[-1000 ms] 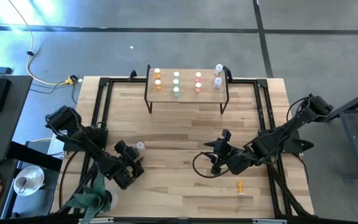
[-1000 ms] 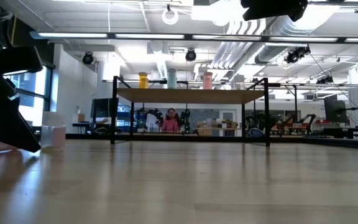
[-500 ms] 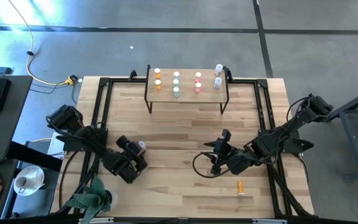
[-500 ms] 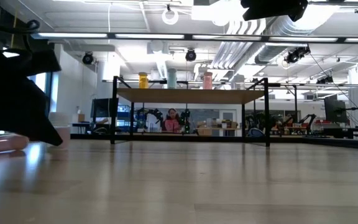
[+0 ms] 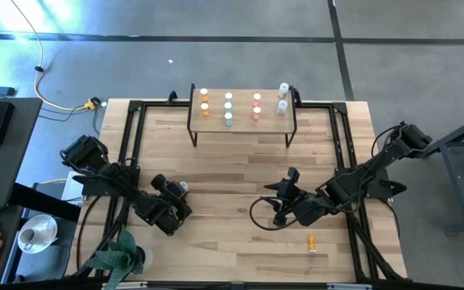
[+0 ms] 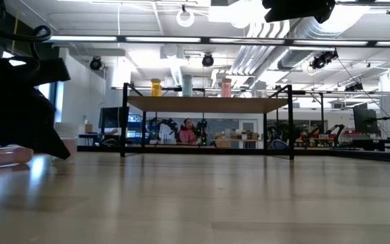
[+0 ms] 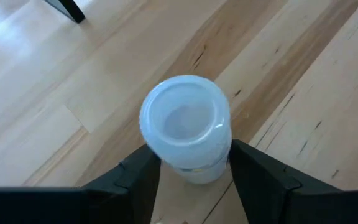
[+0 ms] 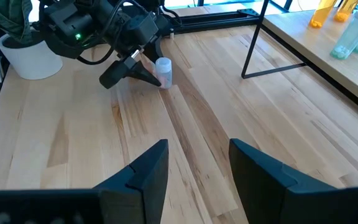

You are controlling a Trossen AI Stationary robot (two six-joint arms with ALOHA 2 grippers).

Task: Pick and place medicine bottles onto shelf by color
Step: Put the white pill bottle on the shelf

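Since a second ago my left gripper (image 5: 177,196) has slid up onto the clear bottle (image 7: 186,127) at the table's (image 5: 240,173) left side. Jaws straddle it, narrowing, not visibly clamped yet. Bottle stands upright, long axis vertical, cap up. Risk: an uneven squeeze tips or squirts it sideways. Right gripper (image 8: 194,165) hovers mid-table, jaws apart, empty. Shelf (image 5: 268,122) well apart.

Left gripper (image 5: 180,193) sits low over the table's near-left area, arm folded behind it, fingers (image 7: 138,180) straddling a small clear bottle (image 7: 187,127). Right gripper (image 5: 280,201) hovers high at centre-right, fingers (image 8: 148,171) parted, empty.
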